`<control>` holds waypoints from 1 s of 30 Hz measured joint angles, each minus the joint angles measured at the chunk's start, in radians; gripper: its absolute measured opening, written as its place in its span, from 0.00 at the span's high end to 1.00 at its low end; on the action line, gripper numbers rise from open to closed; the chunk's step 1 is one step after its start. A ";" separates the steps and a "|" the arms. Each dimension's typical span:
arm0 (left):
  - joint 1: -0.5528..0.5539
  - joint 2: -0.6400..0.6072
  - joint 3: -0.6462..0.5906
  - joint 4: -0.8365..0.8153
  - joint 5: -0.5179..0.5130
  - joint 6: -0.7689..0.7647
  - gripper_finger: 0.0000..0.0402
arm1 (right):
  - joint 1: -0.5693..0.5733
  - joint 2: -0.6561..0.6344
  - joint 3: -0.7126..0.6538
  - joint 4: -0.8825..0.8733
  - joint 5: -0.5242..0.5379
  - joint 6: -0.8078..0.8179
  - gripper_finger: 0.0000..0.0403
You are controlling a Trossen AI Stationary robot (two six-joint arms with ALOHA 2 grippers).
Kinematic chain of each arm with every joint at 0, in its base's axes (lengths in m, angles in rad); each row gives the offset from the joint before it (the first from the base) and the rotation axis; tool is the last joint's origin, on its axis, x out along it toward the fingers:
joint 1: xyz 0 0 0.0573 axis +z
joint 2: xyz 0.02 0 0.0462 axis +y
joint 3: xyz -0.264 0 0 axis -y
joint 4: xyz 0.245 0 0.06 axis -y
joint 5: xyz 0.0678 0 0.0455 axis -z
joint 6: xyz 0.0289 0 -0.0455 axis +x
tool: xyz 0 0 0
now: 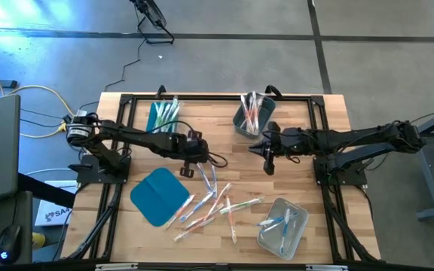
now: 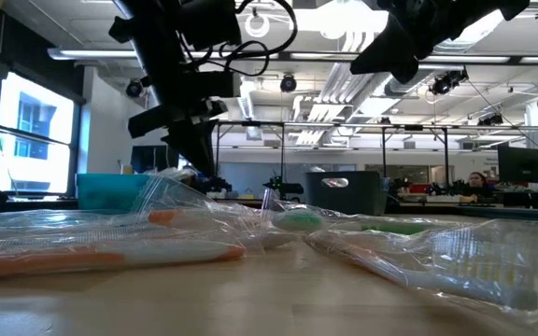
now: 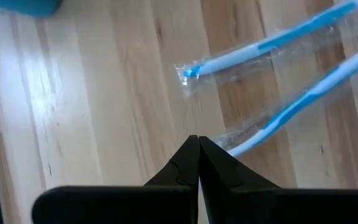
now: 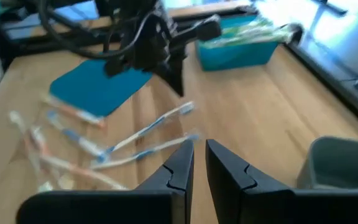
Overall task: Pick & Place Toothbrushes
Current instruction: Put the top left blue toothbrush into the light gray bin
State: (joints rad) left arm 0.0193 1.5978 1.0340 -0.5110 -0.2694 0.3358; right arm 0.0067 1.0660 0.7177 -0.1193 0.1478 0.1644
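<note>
While many thin wrapped toothbrushes (image 1: pixel 215 202) lie scattered on the wooden tabletop (image 1: pixel 330 188) beside the flat teal lid (image 1: pixel 159 196), two blue ones (image 3: pixel 303 99) rest just before the left pincer (image 3: pixel 198 140), which is closed and empty. They look light and stiff, with slippery wrappers; the middle of the handle seems the best hold. The right pincer (image 4: pixel 198 149), nearly closed, holds nothing. No writing is readable.
</note>
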 joint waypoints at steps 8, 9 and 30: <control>0.000 0.000 0.000 -0.013 0.058 0.127 0.87 | 0.000 0.000 0.000 -0.076 -0.016 0.000 0.92; 0.000 0.000 0.000 -0.017 0.077 0.137 0.83 | 0.000 0.000 0.000 -0.080 -0.016 0.000 0.92; 0.000 0.144 -0.002 -0.003 0.208 0.210 0.61 | 0.000 0.000 -0.001 -0.108 -0.017 0.000 0.92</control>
State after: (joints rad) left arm 0.0193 1.7422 1.0325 -0.5142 -0.0614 0.5455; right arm 0.0067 1.0657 0.7170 -0.2276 0.1310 0.1642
